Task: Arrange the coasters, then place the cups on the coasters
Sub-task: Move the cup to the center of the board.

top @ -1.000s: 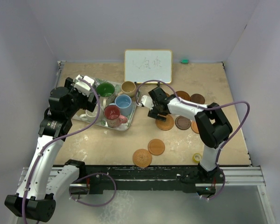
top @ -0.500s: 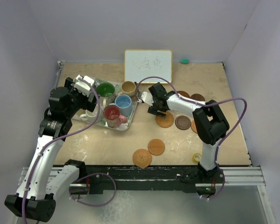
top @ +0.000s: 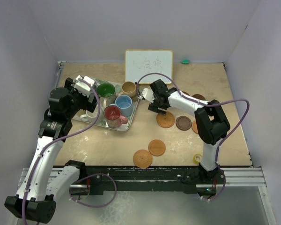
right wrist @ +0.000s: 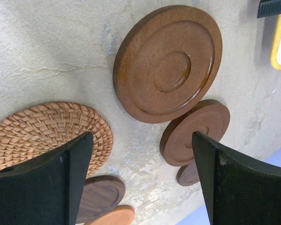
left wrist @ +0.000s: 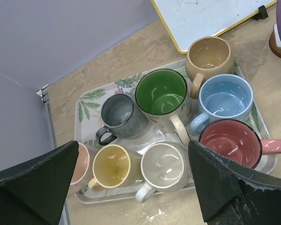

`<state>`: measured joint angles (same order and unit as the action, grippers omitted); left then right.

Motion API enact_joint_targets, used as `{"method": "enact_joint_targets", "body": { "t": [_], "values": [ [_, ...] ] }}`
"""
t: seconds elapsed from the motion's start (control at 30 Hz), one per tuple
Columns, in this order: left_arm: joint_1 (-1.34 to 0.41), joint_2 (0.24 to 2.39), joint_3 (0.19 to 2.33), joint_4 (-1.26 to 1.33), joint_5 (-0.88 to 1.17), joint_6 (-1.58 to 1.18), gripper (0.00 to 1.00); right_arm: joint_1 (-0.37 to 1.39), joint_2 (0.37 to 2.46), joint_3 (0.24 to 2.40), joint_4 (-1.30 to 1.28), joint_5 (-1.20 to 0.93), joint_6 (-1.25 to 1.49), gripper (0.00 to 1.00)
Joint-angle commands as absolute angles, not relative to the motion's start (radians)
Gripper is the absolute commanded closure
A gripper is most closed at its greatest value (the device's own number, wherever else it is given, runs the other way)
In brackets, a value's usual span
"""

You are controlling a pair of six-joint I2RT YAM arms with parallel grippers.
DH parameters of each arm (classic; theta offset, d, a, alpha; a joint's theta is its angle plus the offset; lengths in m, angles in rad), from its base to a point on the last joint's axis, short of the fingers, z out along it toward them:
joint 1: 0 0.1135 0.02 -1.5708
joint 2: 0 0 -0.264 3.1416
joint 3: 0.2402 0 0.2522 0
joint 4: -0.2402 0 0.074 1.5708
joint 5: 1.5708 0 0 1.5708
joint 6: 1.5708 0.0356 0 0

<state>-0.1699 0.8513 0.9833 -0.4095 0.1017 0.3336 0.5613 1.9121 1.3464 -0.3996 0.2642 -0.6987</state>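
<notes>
The coasters (top: 183, 123) lie loose on the right side of the counter (top: 107, 140). A woven coaster (right wrist: 47, 133) sits just beside a ringed wooden coaster (right wrist: 168, 63), and two orange-brown coasters (top: 156, 147) lie apart near the front edge. The cups (left wrist: 161, 91) all stand packed in the leaf-patterned tray (left wrist: 89, 101) on the left, none on a coaster. The right claw (right wrist: 140, 136) hangs over the woven and ringed discs, fingers apart and empty. The left claw (left wrist: 133, 145) hovers above the tray, spread wide, holding nothing.

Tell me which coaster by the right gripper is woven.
The tan basket-weave coaster, lower left in the right wrist view; the other coasters are smooth wood.
</notes>
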Motion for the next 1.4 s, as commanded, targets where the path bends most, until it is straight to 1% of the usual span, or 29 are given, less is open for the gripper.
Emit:
{"method": "enact_joint_targets", "body": {
  "t": [0.0,0.33,0.53,0.83,1.0,1.13,1.27,1.37],
  "values": [
    [-0.159,0.835,1.0,-0.379,0.123,0.341,0.04,0.559,1.868,1.407,-0.459,0.208,-0.661,0.13],
    [-0.158,0.839,1.001,-0.375,0.112,0.337,0.04,0.56,1.73,1.43,-0.559,0.082,-0.569,0.12],
    [-0.158,0.837,0.999,-0.365,0.104,0.328,0.04,0.56,1.615,1.377,-0.577,0.05,-0.529,0.11],
    [-0.154,0.845,0.986,-0.338,0.013,0.272,0.05,0.582,1.442,1.237,-0.567,-0.119,-0.492,0.08],
    [-0.147,0.863,0.996,-0.338,-0.058,0.259,0.06,0.651,1.381,1.162,-0.528,-0.2,-0.499,0.08],
    [-0.147,0.899,1.047,-0.343,-0.098,0.275,0.07,0.718,1.35,1.104,-0.474,-0.246,-0.51,0.07],
    [-0.147,0.942,1.135,-0.38,-0.105,0.269,0.07,0.781,1.331,1.068,-0.444,-0.279,-0.512,0.03],
    [-0.147,0.944,1.146,-0.393,-0.107,0.255,0.07,0.825,1.321,1.056,-0.446,-0.288,-0.516,0.0]
  ]
}}
